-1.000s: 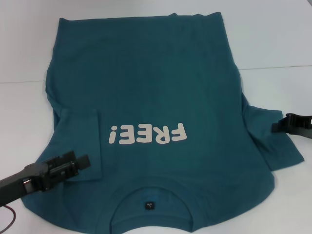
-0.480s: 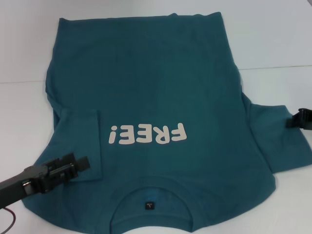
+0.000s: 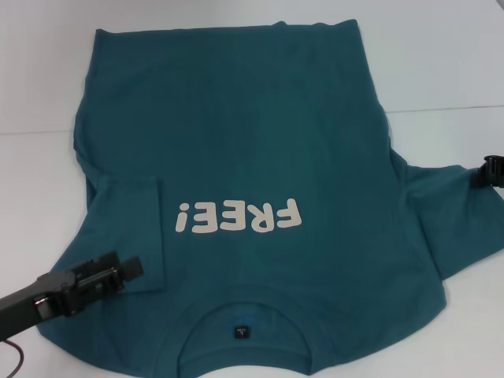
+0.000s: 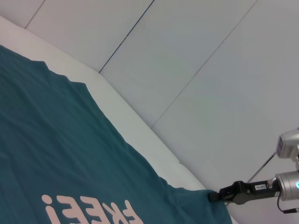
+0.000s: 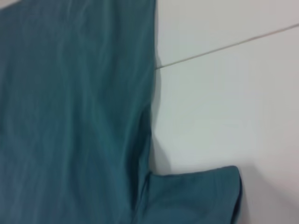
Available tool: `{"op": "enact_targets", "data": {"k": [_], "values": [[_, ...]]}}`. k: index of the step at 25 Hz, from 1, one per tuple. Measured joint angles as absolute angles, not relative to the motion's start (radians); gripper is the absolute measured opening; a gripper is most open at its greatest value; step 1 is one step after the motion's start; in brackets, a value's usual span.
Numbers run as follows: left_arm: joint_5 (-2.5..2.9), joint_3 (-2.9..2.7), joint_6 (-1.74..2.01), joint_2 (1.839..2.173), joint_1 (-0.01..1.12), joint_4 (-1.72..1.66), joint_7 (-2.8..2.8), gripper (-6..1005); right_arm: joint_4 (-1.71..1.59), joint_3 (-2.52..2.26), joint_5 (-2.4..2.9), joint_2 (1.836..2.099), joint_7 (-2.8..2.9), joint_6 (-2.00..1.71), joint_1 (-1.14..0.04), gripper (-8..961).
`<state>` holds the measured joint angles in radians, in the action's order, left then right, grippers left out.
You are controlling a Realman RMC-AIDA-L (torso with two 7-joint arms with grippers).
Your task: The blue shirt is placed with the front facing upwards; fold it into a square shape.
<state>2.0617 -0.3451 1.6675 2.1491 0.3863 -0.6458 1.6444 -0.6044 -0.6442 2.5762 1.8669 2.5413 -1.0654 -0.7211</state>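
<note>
Blue shirt front up on table — left sleeve tucked in, right sleeve w/ body unfolded. Left tool over left sleeve, right tool at sleeve edge; jaw states — can't tell.

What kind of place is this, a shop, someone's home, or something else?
Probably a robot test bench or lab rather than a home: a plain white table holds only a blue shirt spread flat, with the left tool over its sleeve and the right tool at the far sleeve.
</note>
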Motion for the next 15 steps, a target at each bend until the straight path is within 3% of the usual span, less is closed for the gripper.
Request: {"op": "enact_targets", "data": {"k": [15], "values": [[2.062, -0.345, 1.667, 2.149, 0.385, -0.646, 1.644, 816, -0.646, -0.646, 2.692, 1.879, 2.601, -1.091, -0.784, 45]]}}
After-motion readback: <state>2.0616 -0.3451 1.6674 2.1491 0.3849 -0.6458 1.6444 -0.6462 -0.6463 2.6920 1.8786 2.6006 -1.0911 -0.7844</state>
